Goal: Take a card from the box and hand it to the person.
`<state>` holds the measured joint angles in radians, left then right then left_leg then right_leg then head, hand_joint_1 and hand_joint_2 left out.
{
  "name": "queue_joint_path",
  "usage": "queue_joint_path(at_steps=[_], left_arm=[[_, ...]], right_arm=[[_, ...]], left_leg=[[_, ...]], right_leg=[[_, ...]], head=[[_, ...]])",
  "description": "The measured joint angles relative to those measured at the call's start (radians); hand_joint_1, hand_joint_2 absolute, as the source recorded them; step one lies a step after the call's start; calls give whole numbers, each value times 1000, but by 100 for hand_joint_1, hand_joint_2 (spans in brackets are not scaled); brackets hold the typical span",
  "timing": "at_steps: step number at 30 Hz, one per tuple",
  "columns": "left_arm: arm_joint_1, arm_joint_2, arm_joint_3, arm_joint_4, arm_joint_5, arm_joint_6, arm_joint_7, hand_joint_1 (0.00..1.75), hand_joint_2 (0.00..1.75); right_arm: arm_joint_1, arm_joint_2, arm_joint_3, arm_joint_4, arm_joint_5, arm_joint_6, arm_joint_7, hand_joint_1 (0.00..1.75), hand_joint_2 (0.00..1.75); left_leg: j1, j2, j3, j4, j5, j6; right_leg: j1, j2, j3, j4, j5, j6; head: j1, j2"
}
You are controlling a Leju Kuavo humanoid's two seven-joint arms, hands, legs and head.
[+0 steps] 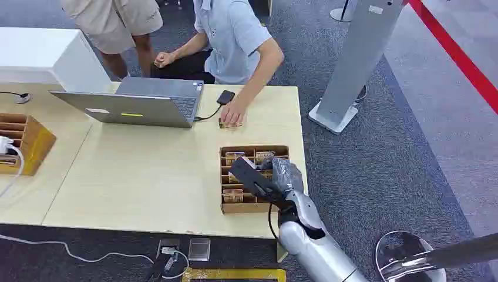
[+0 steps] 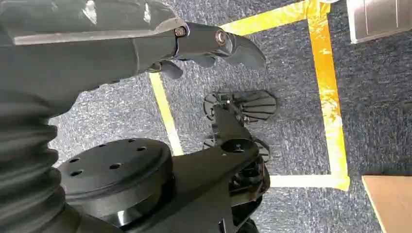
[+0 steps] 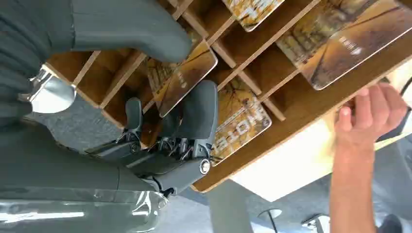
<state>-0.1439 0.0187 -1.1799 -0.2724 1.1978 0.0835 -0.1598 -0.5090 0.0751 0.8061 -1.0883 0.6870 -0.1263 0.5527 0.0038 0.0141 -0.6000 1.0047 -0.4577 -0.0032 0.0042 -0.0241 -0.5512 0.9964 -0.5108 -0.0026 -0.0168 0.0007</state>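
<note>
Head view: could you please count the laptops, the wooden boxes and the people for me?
Laptops: 1
Wooden boxes: 2
People: 2
Total: 5

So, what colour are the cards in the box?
Golden yellow and brown, a printed autumn-like picture; the cards show best in the right wrist view, standing in the box.

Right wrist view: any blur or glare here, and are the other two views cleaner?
Right wrist view: person's hand soft, glare on the cards, right hand sharp. Head view: evenly lit, box readable. Left wrist view: left hand slightly soft, floor clear.
</note>
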Motion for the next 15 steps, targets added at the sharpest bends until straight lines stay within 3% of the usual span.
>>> queue_joint_path(at_steps=[15], left_arm=[[-2, 0, 0, 0, -18, 0, 0, 0, 175]], right_arm=[[0, -19, 1, 0, 2, -3, 17, 94, 175]], left_leg=[[0, 0, 0, 0, 0, 0]], right_leg=[[0, 0, 0, 0, 0, 0]], head=[[0, 0]])
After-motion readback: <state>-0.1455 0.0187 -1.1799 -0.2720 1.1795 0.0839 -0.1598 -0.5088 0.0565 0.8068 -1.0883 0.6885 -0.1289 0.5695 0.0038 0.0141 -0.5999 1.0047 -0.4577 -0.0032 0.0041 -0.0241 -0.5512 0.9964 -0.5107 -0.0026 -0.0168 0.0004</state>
